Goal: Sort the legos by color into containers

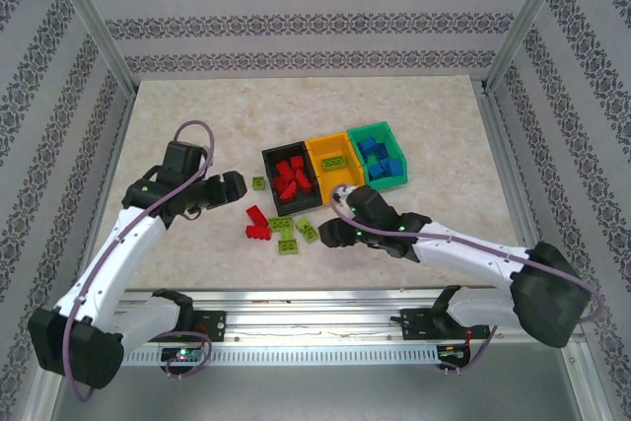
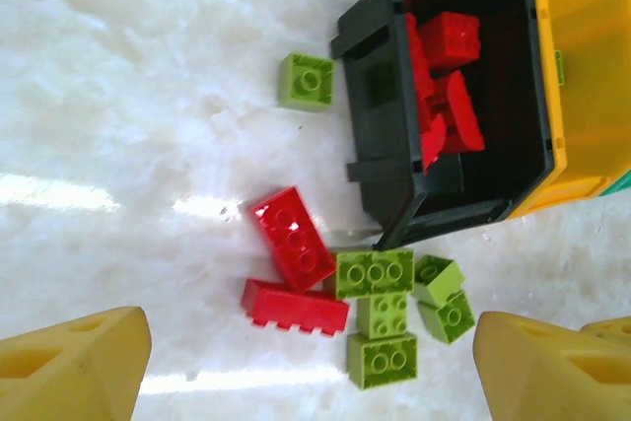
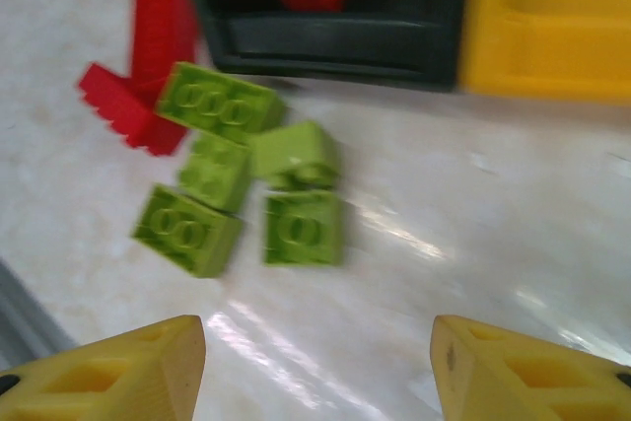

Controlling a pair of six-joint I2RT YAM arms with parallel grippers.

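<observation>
My left gripper (image 1: pixel 235 185) released, empty, left of black bin (image 2: pixel 380 125), my right gripper (image 3: pixel 317 362) spread, empty, near green legos (image 3: pixel 217 105) before that bin, red legos (image 2: pixel 293 237) alongside

Bare table (image 2: pixel 128 66) left of the loose legos (image 2: pixel 375 273), black bin (image 2: pixel 375 96) wall close behind them.

The table (image 1: pixel 444 125) has a pale, marbled beige top. Three joined bins stand on it in a row: a black bin (image 1: pixel 266 170), a yellow bin (image 1: pixel 330 179) and a teal bin (image 1: pixel 389 182). A single lime brick (image 1: pixel 258 182) lies just left of the black bin. In front of that bin lie two red bricks (image 1: pixel 257 224) close together, with a tight cluster of five lime bricks (image 1: pixel 291 234) right beside them.
</observation>
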